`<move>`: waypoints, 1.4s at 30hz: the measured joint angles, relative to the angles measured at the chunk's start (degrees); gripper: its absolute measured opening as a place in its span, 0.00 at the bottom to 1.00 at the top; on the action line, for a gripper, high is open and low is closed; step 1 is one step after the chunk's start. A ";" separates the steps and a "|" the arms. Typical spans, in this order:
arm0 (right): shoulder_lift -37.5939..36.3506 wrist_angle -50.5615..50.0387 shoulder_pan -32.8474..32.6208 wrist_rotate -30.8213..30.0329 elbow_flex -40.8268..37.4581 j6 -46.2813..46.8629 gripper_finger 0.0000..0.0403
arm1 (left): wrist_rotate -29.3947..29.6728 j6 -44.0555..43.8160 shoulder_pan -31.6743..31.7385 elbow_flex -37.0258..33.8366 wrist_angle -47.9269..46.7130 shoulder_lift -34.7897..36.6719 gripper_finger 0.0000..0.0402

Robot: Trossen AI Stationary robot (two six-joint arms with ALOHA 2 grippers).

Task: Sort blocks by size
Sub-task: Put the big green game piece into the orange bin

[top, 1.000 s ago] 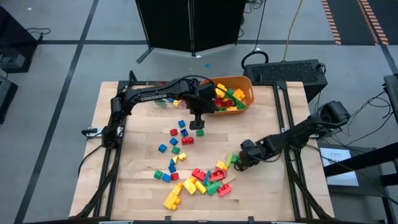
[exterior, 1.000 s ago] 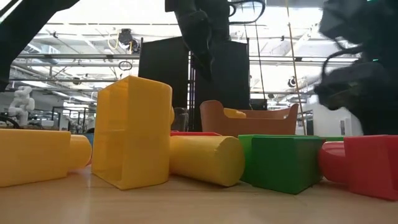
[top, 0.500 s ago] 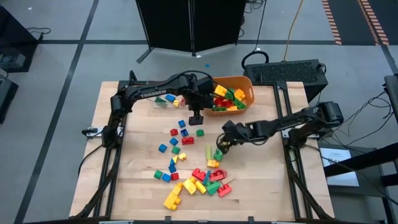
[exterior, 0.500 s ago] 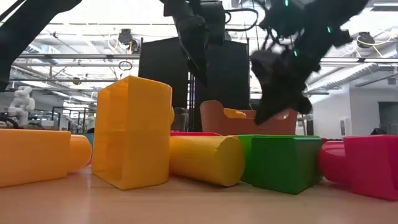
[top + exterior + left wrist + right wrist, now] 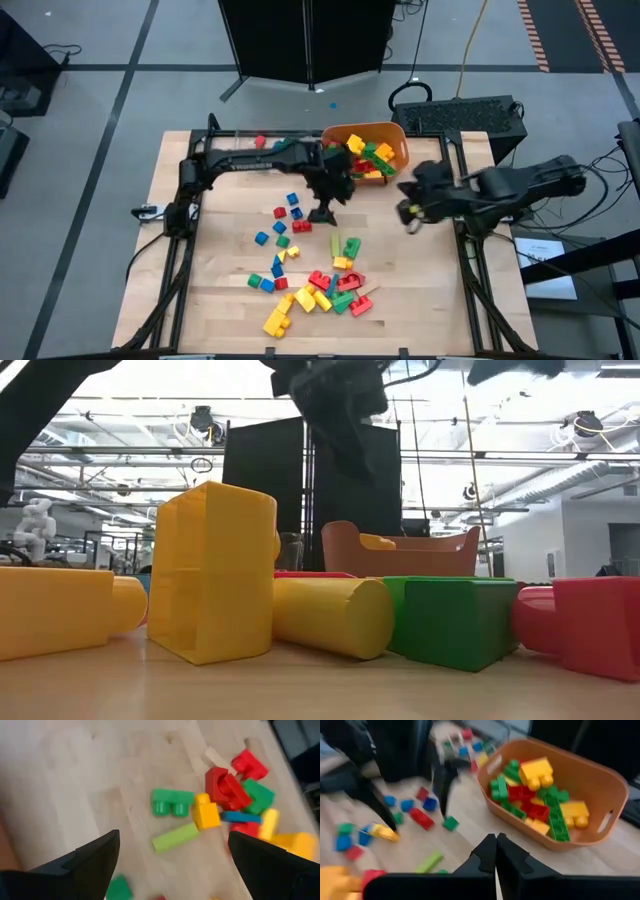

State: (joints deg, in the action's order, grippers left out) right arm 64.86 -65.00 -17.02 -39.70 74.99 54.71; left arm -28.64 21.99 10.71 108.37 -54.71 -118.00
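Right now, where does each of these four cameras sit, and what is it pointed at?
High: overhead, straight down; table, both arms.
Low: tabletop level, past blocks into room; arm parts above.
Left wrist: on left arm, facing blocks; left gripper open.
Right wrist: on right arm, facing orange tub; right gripper shut.
Shared: high and right wrist both show the tub.

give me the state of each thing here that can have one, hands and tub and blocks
left hand: open, empty, low over the table by the small blocks
right hand: shut, empty, raised near the table's right edge
orange tub: upright, partly filled with blocks
loose blocks: scattered on the table, unsorted
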 joint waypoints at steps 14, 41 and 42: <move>-4.71 -1.14 -4.09 -3.85 1.23 0.23 0.00 | 15.38 -0.45 -9.05 -8.49 31.70 -1.48 0.92; -4.91 -4.22 -4.10 2.68 1.15 -5.85 0.01 | 48.34 -78.26 -21.02 -8.28 29.74 -16.31 0.92; -5.24 -3.88 -4.10 2.67 1.15 -5.90 0.01 | 47.91 -78.26 -21.25 -8.20 30.34 -16.83 0.92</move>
State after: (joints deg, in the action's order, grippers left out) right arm 59.63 -68.88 -21.12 -37.03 76.14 48.82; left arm 19.28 -56.27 -10.54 100.16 -24.37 -134.83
